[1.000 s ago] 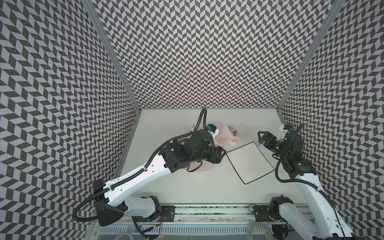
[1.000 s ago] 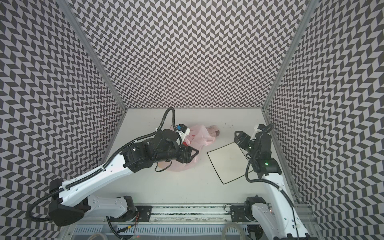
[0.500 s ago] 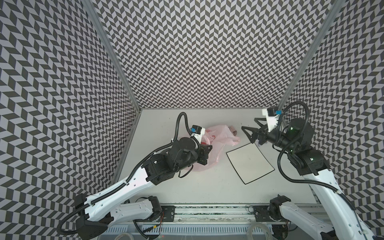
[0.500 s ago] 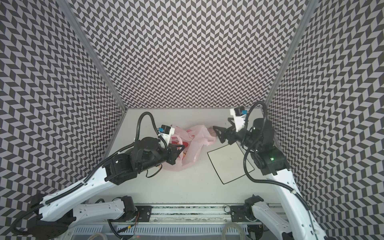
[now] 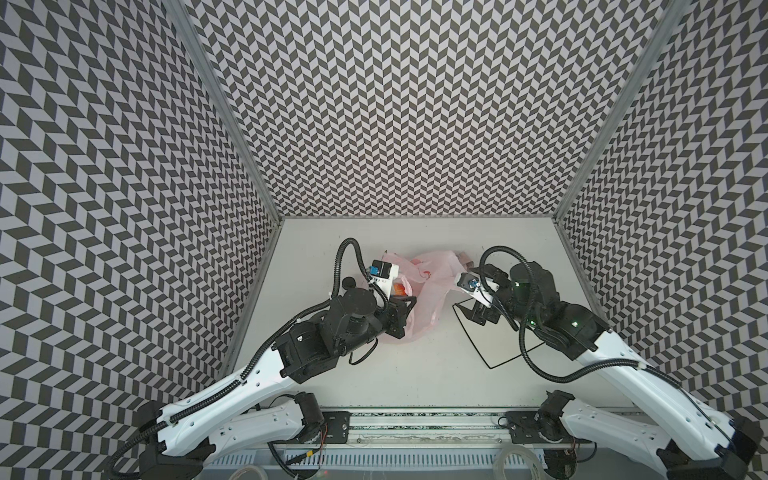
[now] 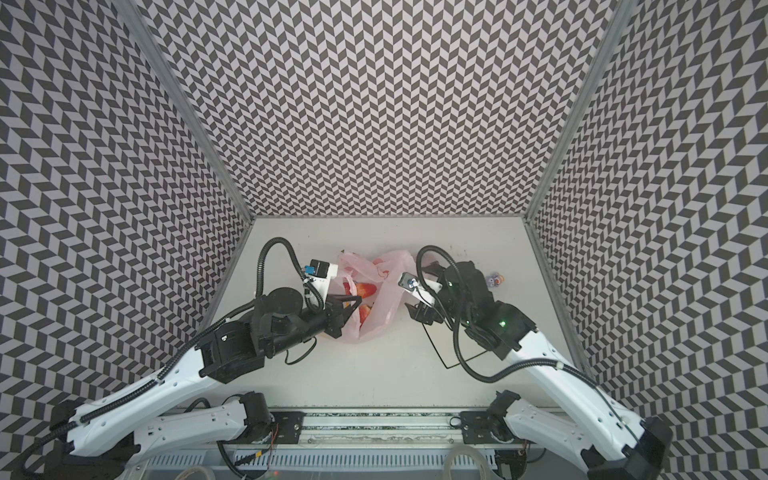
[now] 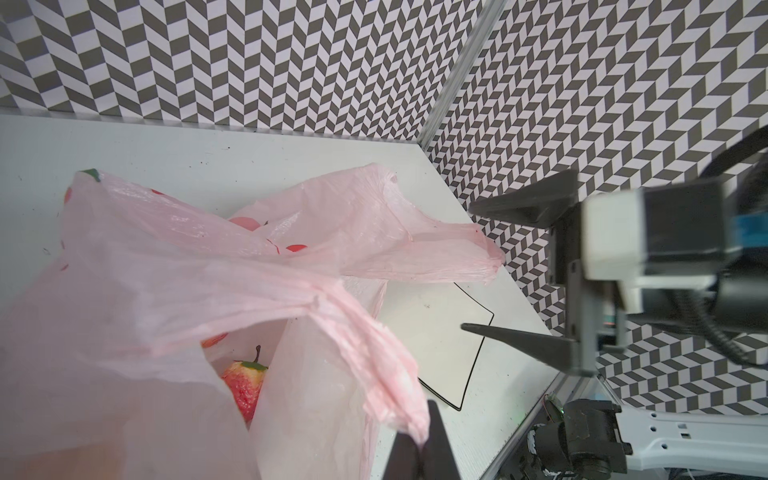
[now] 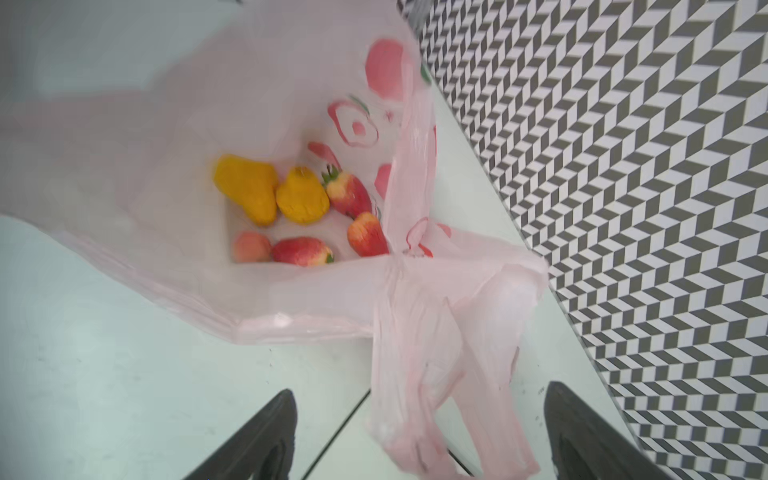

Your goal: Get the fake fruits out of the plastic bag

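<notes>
Centrally, left pincer (image 7: 419,442) pinches a handle of the plastic bag (image 6: 386,309), propping its mouth open; right pincer (image 8: 419,399) gapes around the other handle; fake fruits (image 8: 301,201) inside

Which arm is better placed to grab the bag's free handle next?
Right. The left gripper is shut on a handle of the plastic bag, so it is busy. The right gripper is open, with the free handle just ahead of its jaws.
</notes>
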Robot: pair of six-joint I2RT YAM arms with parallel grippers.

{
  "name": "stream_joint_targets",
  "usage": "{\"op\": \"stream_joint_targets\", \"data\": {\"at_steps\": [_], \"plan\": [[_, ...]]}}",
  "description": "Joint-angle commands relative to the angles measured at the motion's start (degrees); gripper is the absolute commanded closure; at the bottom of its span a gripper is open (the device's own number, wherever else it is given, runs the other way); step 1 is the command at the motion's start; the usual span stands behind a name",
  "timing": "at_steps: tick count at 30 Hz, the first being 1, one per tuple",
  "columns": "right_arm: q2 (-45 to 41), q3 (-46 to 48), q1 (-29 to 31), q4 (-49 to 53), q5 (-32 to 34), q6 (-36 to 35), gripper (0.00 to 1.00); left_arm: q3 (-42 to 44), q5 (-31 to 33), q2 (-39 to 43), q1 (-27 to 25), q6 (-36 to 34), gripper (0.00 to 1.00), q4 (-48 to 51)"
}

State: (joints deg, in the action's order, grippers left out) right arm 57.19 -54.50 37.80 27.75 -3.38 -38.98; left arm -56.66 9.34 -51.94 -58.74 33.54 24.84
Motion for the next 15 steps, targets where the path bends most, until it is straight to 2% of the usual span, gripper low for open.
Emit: {"op": "stream_joint_targets", "data": {"at_steps": [1,3,7,10,13,15], "plan": [[1.6,0.7,0.3,-11.2,2.4,-2.4,0.21,0.1,1.2,0.8,0.2,0.7,1.0,-0.4],[3.0,0.6,0.3,-13.8,0.7,-0.3,0.33,0.0,2.3,0.9,0.2,1.2,1.0,0.5],[4.6,0.0,0.3,-19.1,-5.3,6.1,0.65,-0.6,6.4,0.7,0.5,2.1,1.0,0.8],[4.8,0.0,0.3,-26.3,-5.8,13.6,0.84,-1.9,8.1,-0.4,3.4,1.8,1.0,-1.4],[6.1,-1.3,0.3,-33.6,-3.4,21.8,0.96,-4.2,3.3,-2.5,10.3,0.8,1.0,-7.1],[8.0,-3.6,0.2,-37.2,1.1,28.4,1.0,-6.7,-1.6,-4.6,15.0,0.6,1.0,-10.8]]}}
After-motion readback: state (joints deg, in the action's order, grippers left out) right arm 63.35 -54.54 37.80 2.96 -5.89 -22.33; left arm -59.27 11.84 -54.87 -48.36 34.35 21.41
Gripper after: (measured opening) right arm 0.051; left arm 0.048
